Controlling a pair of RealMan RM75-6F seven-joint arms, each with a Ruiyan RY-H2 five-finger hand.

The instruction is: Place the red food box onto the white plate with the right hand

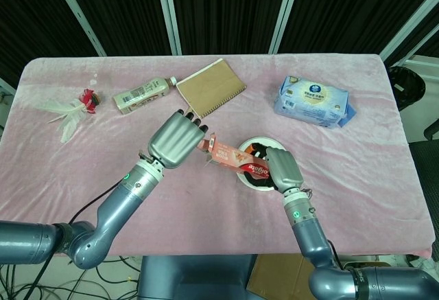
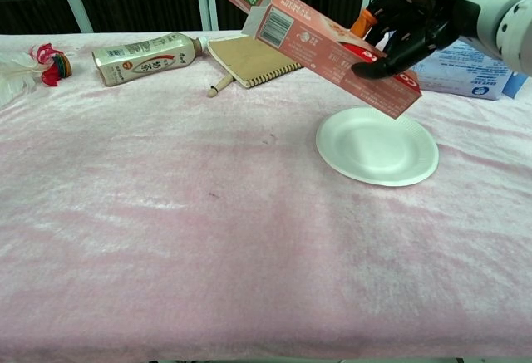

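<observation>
Your right hand [image 2: 416,26] has its fingers wrapped around the lower end of the red food box [image 2: 332,51], and that end hangs in the air right above the white plate [image 2: 378,147], not touching it. In the chest view the box slopes: low end at your right hand over the plate's far rim, high end rising toward the counter's left and far side. Its long axis therefore runs slantwise from the plate up to your left hand [image 1: 177,142]. In the head view the box [image 1: 233,157] bridges the two hands, its left end at the left fingertips. I cannot tell whether the left hand holds that upper end or only rests on it; its fingers lie extended side by side over the box end.

The coming move, I judge, turns on that slope: the box must come level and go straight down, since the plate lies directly beneath your right hand. The right hand is plainly the nearer one, with palm turned down and inward.

Farther off, near the counter's far edge, lie a brown notebook [image 2: 253,58] and a drink bottle [image 2: 145,56], well apart from the plate.
</observation>
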